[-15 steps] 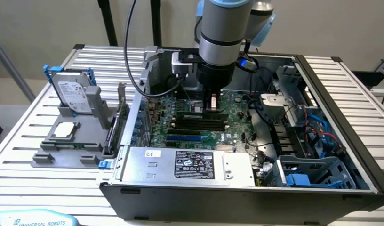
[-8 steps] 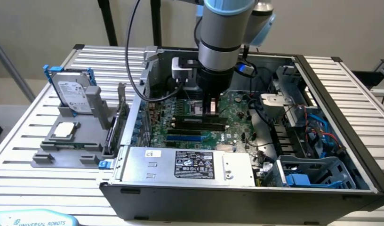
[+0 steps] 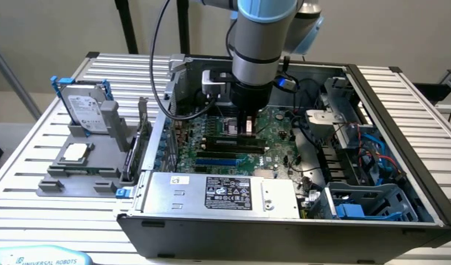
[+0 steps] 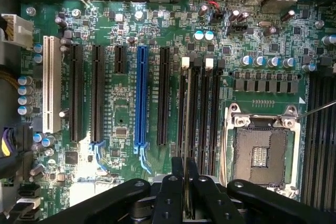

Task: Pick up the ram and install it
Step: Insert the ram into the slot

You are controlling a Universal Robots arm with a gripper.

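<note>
The ram (image 4: 185,129) shows edge-on in the wrist view as a thin upright strip between two black fingertips (image 4: 177,174). My gripper (image 4: 186,182) is shut on it. The strip runs along one of the black memory slots (image 4: 202,108), in line with a white latch (image 4: 185,62). Whether it sits in that slot or just above it, I cannot tell. In the exterior view my gripper (image 3: 247,128) is low over the green motherboard (image 3: 210,149) inside the open computer case (image 3: 402,138), right above the memory slots (image 3: 231,142).
An open processor socket (image 4: 261,153) lies beside the memory slots, a blue expansion slot (image 4: 140,98) on their other side. Outside the case, at the exterior view's left, a grey holder (image 3: 56,185) carries a hard drive (image 3: 85,107) and a silver processor chip (image 3: 75,152). A power supply (image 3: 218,193) and cables (image 3: 358,149) crowd the case.
</note>
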